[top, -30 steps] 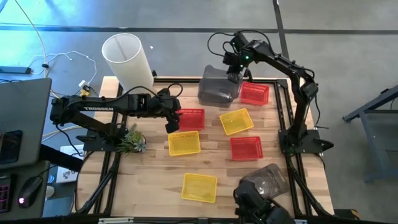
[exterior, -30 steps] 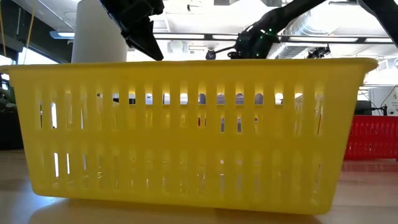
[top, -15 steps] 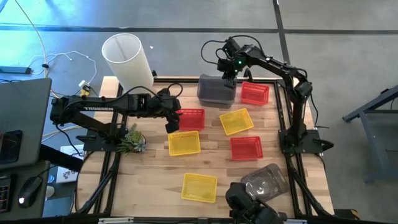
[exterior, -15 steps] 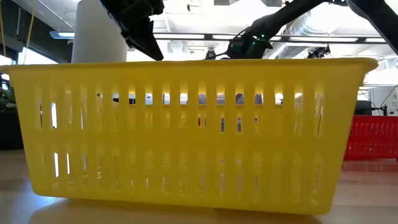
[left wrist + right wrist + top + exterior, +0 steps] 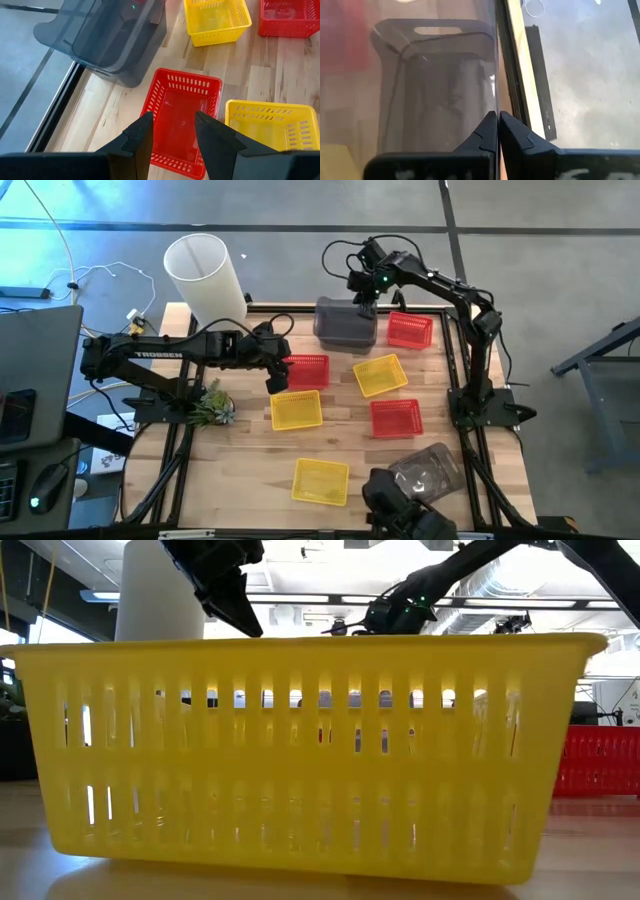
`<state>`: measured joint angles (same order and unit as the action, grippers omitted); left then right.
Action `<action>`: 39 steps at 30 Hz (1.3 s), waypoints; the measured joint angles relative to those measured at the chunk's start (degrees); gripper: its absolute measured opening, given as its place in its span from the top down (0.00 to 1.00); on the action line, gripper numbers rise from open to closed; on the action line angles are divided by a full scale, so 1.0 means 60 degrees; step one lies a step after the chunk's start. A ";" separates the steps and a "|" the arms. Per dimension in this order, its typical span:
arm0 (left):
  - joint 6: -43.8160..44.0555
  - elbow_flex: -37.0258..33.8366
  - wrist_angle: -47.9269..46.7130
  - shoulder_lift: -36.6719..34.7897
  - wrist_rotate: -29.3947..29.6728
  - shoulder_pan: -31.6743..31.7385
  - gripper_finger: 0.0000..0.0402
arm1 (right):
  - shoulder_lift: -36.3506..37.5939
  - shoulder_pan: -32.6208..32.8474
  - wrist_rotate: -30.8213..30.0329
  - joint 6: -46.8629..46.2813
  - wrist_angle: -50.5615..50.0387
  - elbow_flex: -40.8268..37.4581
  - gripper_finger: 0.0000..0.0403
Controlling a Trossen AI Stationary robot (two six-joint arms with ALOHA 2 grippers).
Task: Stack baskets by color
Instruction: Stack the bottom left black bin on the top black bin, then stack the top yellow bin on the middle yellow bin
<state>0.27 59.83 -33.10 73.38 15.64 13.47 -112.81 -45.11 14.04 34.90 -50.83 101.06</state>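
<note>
My right gripper [image 5: 365, 302] is shut on a smoky grey basket [image 5: 345, 322] at the table's far edge; a second grey outline shows inside it. My left gripper [image 5: 172, 132] hangs open above a red basket [image 5: 182, 115] that stands on its bottom left of the middle, touching nothing. Two more red baskets [image 5: 410, 330] [image 5: 396, 418], three yellow baskets [image 5: 380, 375] [image 5: 296, 410] [image 5: 320, 480] and a grey basket [image 5: 432, 468] stand apart on the wood. The near yellow basket [image 5: 310, 750] fills the low view. My right gripper pinches the grey basket's far wall [image 5: 495, 100] near its right corner, one finger inside the basket and one outside. The fingers slant down from above and from the table's far right. Whether the basket's bottom is on the table I cannot tell.
A tall white cylinder lamp [image 5: 205, 275] stands at the far left corner and a small green plant [image 5: 212, 405] by the left arm's base. Black rails [image 5: 465, 395] line the table's sides. A dark camera mount [image 5: 405, 500] sits at the near edge.
My right gripper has gone toward the table's left edge and a little down with the grey basket, staying shut. The basket, tipped a second ago, now sits more level and farther left along the far edge.
</note>
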 joint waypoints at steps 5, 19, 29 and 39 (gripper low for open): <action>-0.0082 0.0000 -0.0002 0.0000 0.0000 0.0000 0.67 | 0.0000 -0.0204 0.0230 -0.0543 -0.0035 0.0000 1.00; -0.0157 0.0000 -0.0004 0.0000 0.0000 0.0000 0.67 | -0.0436 -0.0016 -0.0313 -0.0587 -0.0004 -0.0002 1.00; -0.0219 0.0000 0.0000 0.0000 0.0000 -0.0004 0.67 | -0.0470 -0.0016 -0.0989 -0.0736 -0.0199 -0.0004 1.00; -0.0332 0.0000 0.0007 0.0000 0.0016 -0.0002 0.67 | -0.0470 0.0010 -0.2362 -0.0927 -0.0463 -0.0004 0.76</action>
<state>-1.72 59.83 -33.06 73.38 15.74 13.46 -115.63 -45.06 -0.13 29.34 -53.60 101.03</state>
